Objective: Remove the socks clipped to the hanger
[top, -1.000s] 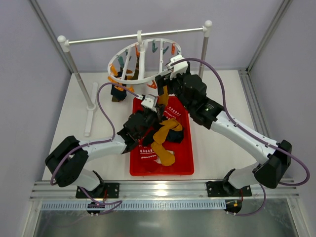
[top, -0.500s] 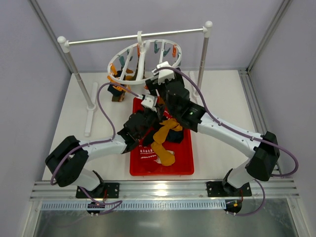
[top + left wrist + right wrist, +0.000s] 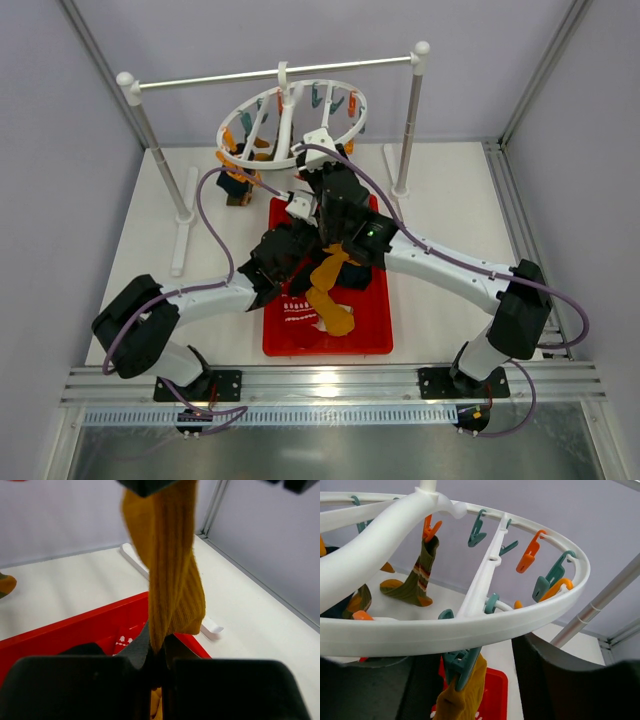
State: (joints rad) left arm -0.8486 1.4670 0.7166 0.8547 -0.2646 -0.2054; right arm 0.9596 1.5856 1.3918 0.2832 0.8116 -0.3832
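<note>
The left gripper (image 3: pixel 157 652) was the one with fabric in hand: its jaws were pinched almost fully together on the lower end of a mustard-yellow sock (image 3: pixel 172 580), with just the ribbed knit between them. In the left wrist view, that sock ran straight up from the fingers to the top of the frame. Its long axis was upright and it looked taut, and its loose heel bulged out to the right. Up at the other end, the right wrist view showed a teal clip (image 3: pixel 462 662) biting the sock's top edge. The clip hung just under the near rim of the white hanger (image 3: pixel 470 625). The right gripper (image 3: pixel 476 680) was about half open and closing and held nothing, a dark finger on each side of that clip. So the right arm was nearer the clip and the left arm nearer the sock's free end, with the sock strung between them above the red tray (image 3: pixel 75 630). By the look of it, the release turned on that vertical line: either a squeeze on the clip from the right or a downward pull from the left. Further back on the ring, an olive striped sock (image 3: pixel 417 575) hung from an orange clip (image 3: pixel 431 529), its turn yet to come.
</note>
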